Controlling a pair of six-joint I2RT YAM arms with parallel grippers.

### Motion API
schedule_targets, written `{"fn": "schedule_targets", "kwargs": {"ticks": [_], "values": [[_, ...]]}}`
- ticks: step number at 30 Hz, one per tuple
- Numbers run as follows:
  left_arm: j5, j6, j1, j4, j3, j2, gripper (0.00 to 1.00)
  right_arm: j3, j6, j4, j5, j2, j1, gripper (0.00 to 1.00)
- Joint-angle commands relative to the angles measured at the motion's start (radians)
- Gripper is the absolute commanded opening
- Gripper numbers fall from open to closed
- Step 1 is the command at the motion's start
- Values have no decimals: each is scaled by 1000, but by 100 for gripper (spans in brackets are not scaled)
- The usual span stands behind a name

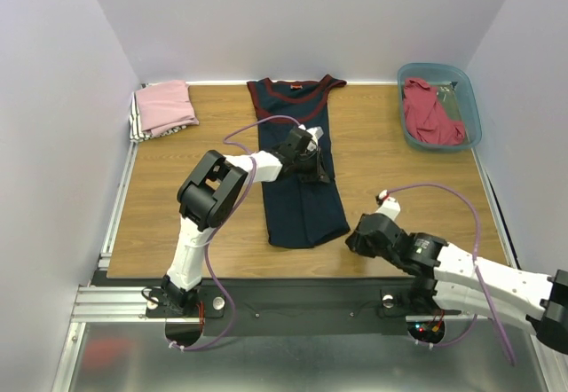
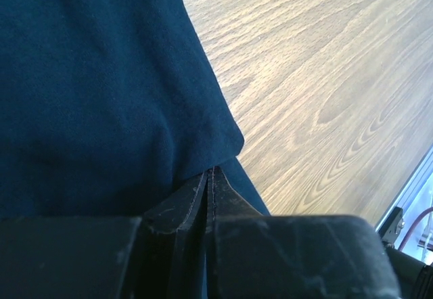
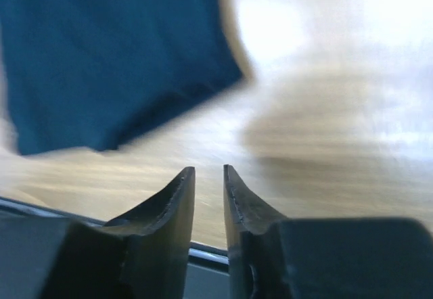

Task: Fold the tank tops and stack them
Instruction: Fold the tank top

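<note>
The navy tank top (image 1: pixel 302 192) with maroon trim lies lengthwise in the middle of the table, narrowed as if folded. My left gripper (image 1: pixel 317 172) is at its right edge. In the left wrist view the gripper (image 2: pixel 210 172) is shut, with a fold of the navy cloth (image 2: pixel 101 89) pinched at the tips. My right gripper (image 1: pixel 354 240) hovers just right of the top's near right corner. In the right wrist view it (image 3: pixel 209 172) is slightly open and empty over bare wood, with the navy top (image 3: pixel 115 49) ahead to the left. A folded pink top (image 1: pixel 165 106) lies at the far left. A red top (image 1: pixel 430 113) is in the bin.
The teal plastic bin (image 1: pixel 472 108) stands at the far right corner. The pink top rests on a striped folded cloth (image 1: pixel 138 126). The table's metal rail (image 1: pixel 115 223) runs along the left side and near edge. Walls close in on three sides.
</note>
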Motion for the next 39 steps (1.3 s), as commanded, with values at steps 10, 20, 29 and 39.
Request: {"fn": "schedule_targets", "kwargs": {"ticks": [10,20,29,39], "values": [[-111,38,8,-73,-152,-294,41,229,-283,66,93,196,-147,47],[-467,-281,3,-108,-661,-803,46,146,-437,376,-399,265,-365,54],[-518,-468,-3,-126,-1047,-1189,60,-3,-368,478,-445,279,-365,54],[-440,-450,-4,-1,-1113,-1126,60,-54,-351,554,-457,297,-366,55]]}}
